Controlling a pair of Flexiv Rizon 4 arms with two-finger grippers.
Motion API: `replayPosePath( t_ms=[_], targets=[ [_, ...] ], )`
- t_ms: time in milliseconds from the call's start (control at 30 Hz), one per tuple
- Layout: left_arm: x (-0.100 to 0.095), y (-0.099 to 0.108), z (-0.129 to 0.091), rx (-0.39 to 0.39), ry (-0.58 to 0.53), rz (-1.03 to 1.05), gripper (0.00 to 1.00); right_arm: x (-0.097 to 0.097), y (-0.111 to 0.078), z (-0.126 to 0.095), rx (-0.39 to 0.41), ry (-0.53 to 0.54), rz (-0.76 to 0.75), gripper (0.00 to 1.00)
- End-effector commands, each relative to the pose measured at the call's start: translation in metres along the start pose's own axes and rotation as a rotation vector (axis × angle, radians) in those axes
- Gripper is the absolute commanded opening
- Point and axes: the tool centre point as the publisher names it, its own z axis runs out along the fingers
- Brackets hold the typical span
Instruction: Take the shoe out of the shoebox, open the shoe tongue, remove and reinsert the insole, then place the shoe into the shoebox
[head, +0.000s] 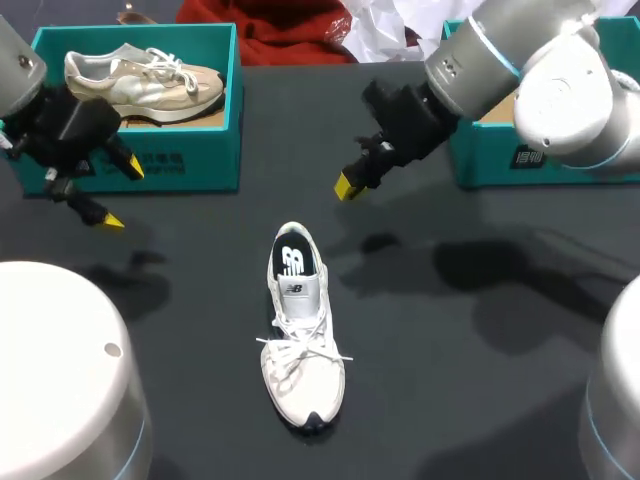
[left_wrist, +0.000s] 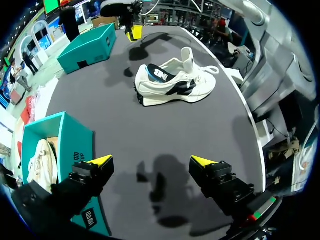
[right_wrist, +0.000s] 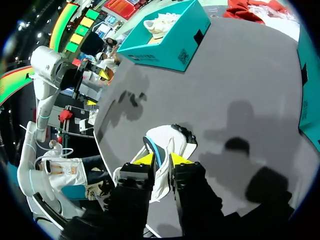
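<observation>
Left gripper (head: 119, 194) hangs over the table at the white shoe's (head: 298, 340) 10 o'clock, fingers spread wide with nothing between them. The right gripper (head: 350, 186) hangs at its 1 o'clock, fingers nearly closed, also empty. Shoe sits mid-table, toe at 6, laces tied, printed insole visible in the opening; the teal shoebox (head: 190, 150) at 11 holds a beige shoe (head: 140, 80). Left wrist view adds the dark side logo and the tongue (left_wrist: 188, 56) standing up, neither clear from the head view.
</observation>
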Motion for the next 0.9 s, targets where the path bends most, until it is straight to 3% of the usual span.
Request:
replayPosePath(
  t_ms=[33,133,433,533,900],
  targets=[
    [-0.011,0.01,-0.014,-0.018,0.032,0.031,1.0,0.012,-0.001,0.001,0.091,-0.184,0.041,0.0],
    [-0.017,0.02,-0.025,-0.051,0.043,0.068,1.0,0.018,-0.003,0.008,0.072,-0.234,0.085,0.0],
    [-0.017,0.02,-0.025,-0.051,0.043,0.068,1.0,0.049,-0.008,0.032,-0.029,-0.427,0.252,0.0],
    [-0.017,0.02,-0.025,-0.051,0.043,0.068,1.0,0.063,-0.007,0.042,-0.1,-0.643,0.36,0.0],
    [-0.017,0.02,-0.025,-0.051,0.043,0.068,1.0,0.063,-0.007,0.042,-0.1,-0.643,0.36,0.0]
  ],
)
